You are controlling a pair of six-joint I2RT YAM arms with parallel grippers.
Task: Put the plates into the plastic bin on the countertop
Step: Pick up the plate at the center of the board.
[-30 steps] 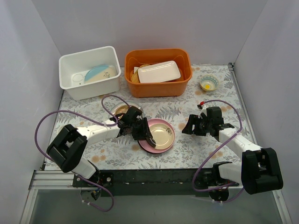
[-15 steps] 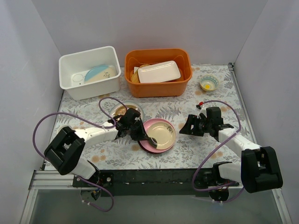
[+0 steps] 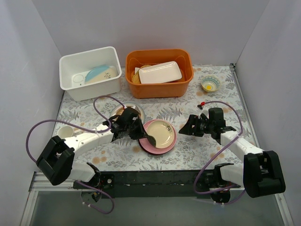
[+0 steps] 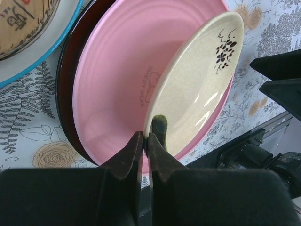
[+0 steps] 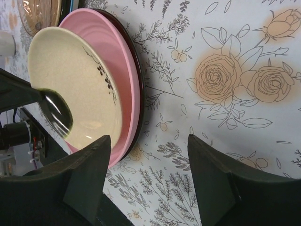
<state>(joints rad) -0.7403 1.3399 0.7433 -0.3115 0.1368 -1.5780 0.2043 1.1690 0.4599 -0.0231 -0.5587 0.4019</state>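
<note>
left pincer (image 4: 146, 141) clenched on cream plate (image 4: 197, 89) rim, plate tilted off pink plate (image 4: 108, 84) at tabletop (image 3: 188, 103) centre | right pincer (image 5: 148, 141) released, just right | lift clear before swinging far-left to plastic bin (image 3: 91, 90)

I'm looking down through the top camera from high behind the near edge, taking in the whole countertop (image 3: 178, 106) out to the far wall (image 3: 150, 23). My left wrist camera is sitting very close on the cream plate (image 4: 197, 89), facing right. My right wrist camera is hanging further back, facing left at the same plate.
</note>
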